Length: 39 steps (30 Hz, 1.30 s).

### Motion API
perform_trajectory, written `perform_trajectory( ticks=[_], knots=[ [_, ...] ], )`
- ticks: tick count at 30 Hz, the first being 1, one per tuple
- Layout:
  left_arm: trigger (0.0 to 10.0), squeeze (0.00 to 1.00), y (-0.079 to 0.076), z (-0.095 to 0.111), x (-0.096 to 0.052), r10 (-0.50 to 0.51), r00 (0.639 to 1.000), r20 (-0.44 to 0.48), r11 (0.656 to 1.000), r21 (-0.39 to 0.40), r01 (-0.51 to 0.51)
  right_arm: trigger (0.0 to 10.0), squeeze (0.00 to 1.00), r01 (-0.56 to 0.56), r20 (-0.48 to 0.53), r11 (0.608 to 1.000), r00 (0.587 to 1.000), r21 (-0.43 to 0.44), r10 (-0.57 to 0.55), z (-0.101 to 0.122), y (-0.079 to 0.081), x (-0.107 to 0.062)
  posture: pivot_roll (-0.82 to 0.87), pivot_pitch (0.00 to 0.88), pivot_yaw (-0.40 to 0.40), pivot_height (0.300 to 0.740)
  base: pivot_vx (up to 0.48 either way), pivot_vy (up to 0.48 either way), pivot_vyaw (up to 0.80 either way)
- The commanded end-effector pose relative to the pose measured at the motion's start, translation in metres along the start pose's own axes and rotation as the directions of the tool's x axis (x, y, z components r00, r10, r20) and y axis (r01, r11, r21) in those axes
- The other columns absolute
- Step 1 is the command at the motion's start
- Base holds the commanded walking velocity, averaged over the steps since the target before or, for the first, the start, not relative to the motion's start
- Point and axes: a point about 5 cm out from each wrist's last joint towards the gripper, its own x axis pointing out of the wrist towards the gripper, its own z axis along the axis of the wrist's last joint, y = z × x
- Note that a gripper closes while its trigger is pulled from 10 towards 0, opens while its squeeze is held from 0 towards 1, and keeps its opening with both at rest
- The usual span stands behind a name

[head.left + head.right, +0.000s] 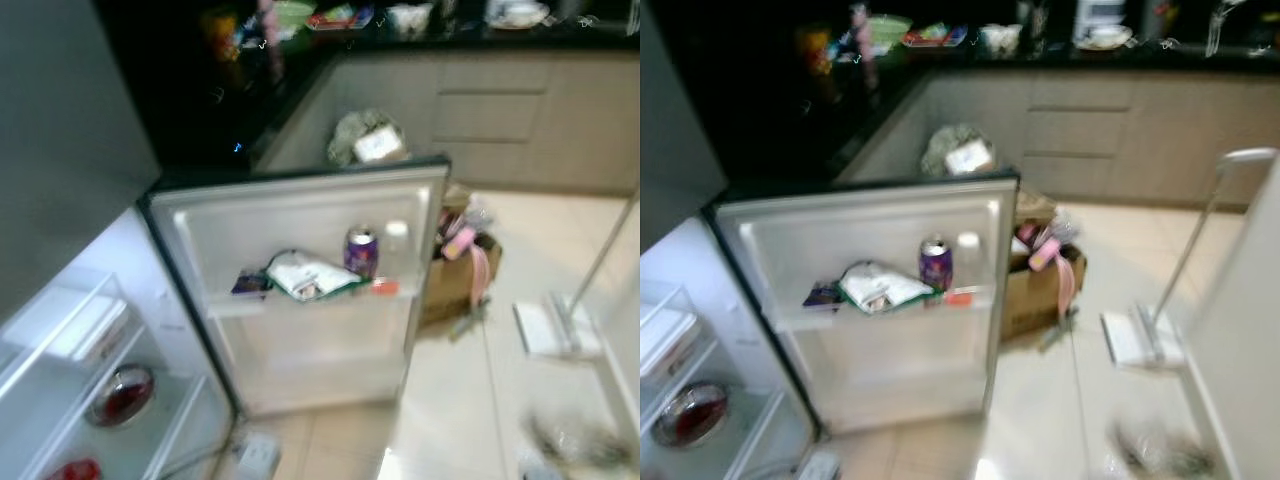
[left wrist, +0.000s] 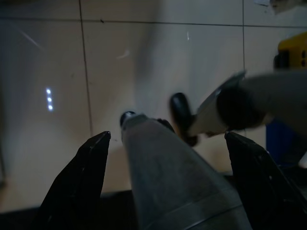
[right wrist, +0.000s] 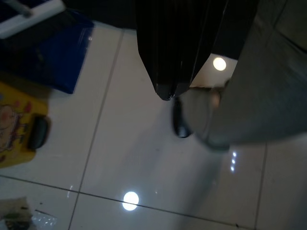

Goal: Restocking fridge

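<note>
Left hand hangs spread and empty over the floor tiles; my right hand looks pressed together. Fridge door stands open, its shelf holding a can and bottle. Restocking looks barely begun; I'm carrying nothing.

The door shelf carries one purple can, one white bottle and one crumpled packet.

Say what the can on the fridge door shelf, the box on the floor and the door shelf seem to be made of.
The can: probably metal, with a purple printed wall and a silvery top. The box: likely cardboard, dull brown with flaps open. The door shelf: apparently white plastic, smooth and slightly glossy; blur leaves this open.
</note>
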Motion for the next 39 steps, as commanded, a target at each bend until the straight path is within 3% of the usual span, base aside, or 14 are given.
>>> perform_trajectory(
  ticks=[1, 9, 11, 14, 24, 31, 34, 39],
  knots=[
    [10.0, 0.0, 0.005, 0.003, -0.002, 0.013, 1.0, 0.006, 1.0, 0.003, -0.013, 10.0, 0.0, -0.003, 0.004, 1.0, 1.0, -0.012, 0.003, 0.002, 0.001, 0.001, -0.07, 0.0, 0.029, 0.74, 0.0, -0.431, 0.73],
    [10.0, 0.0, 0.014, 0.01, -0.004, 0.024, 1.0, 0.002, 0.999, 0.032, -0.024, 10.0, 0.0, -0.007, 0.009, 1.0, 1.0, -0.019, 0.007, 0.002, 0.01, 0.003, -0.1, 0.0, 0.067, 0.74, 0.0, -0.432, 0.73],
    [10.0, 0.0, 0.014, 0.02, -0.002, 0.03, 0.999, 0.016, 0.998, 0.046, -0.03, 10.0, 0.0, 0.015, 0.023, 1.0, 1.0, 0.007, -0.016, 0.008, 0.008, 0.004, -0.1, 0.0, 0.069, 0.74, 0.0, -0.431, 0.0],
    [10.0, 0.0, 0.013, 0.032, 0.001, 0.036, 0.998, 0.053, 0.999, 0.035, -0.038, 10.0, 0.0, 0.027, 0.023, 0.999, 0.999, -0.037, -0.026, 0.015, 0.006, 0.005, -0.07, 0.0, 0.05, 0.74, 0.0, -0.434, 0.0],
    [10.0, 0.0, 0.007, 0.028, 0.004, 0.048, 0.998, 0.045, 0.999, -0.012, -0.047, 10.0, 0.0, 0.034, 0.057, 0.998, 0.998, -0.049, -0.031, 0.032, 0.005, 0.007, -0.08, 0.0, 0.042, 0.74, 0.0, -0.421, 0.0],
    [10.0, 0.0, 0.005, 0.031, 0.006, 0.077, 0.995, 0.06, 0.997, -0.017, -0.077, 10.0, 0.0, 0.028, 0.033, 0.997, 0.999, -0.072, -0.026, 0.025, 0.004, 0.006, -0.09, 0.0, 0.024, 0.74, 0.0, -0.053, 0.0],
    [10.0, 0.0, 0.011, 0.038, 0.004, 0.144, 0.984, 0.105, 0.989, -0.04, -0.141, 10.0, 0.0, 0.031, -0.003, 0.997, 0.999, -0.077, -0.031, 0.01, 0.001, 0.003, -0.1, 0.0, 0.033, 0.74, 0.0, 0.0, 0.0],
    [10.0, 0.0, 0.024, 0.049, -0.001, 0.207, 0.965, 0.158, 0.978, -0.066, -0.199, 10.0, 0.0, 0.03, -0.013, 0.997, 0.999, -0.074, -0.031, 0.005, 0.002, 0.002, -0.11, 0.0, 0.038, 0.74, 0.0, 0.0, 0.0]
  ],
)
